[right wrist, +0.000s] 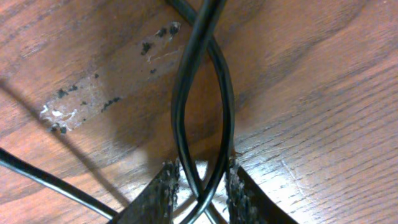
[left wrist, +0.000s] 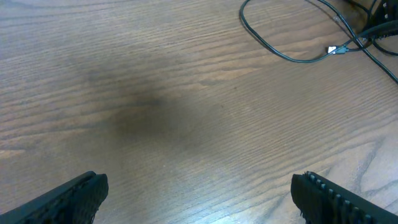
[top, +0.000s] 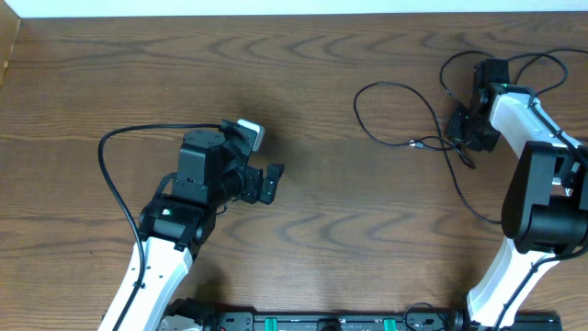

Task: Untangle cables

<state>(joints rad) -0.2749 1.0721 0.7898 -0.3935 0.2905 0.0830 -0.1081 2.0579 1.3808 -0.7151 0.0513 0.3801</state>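
Observation:
A long thin black cable (top: pixel 395 87) lies in loose loops on the wooden table at the right, with a small plug end (top: pixel 415 143). My right gripper (top: pixel 462 129) is down at the cable's right side. In the right wrist view its fingers (right wrist: pixel 200 180) are closed narrowly around two crossing strands of the black cable (right wrist: pixel 186 81). My left gripper (top: pixel 273 184) is open and empty over bare table at the centre-left. In the left wrist view (left wrist: pixel 199 186) the cable loop (left wrist: pixel 273 50) and its plug (left wrist: pixel 333 50) lie far ahead at the top right. No white cable shows.
The thicker black cable of the left arm (top: pixel 115 175) curves over the table at the left. A scuffed pale patch (right wrist: pixel 93 93) marks the wood near the right gripper. The table's far edge (top: pixel 276 18) runs along the top.

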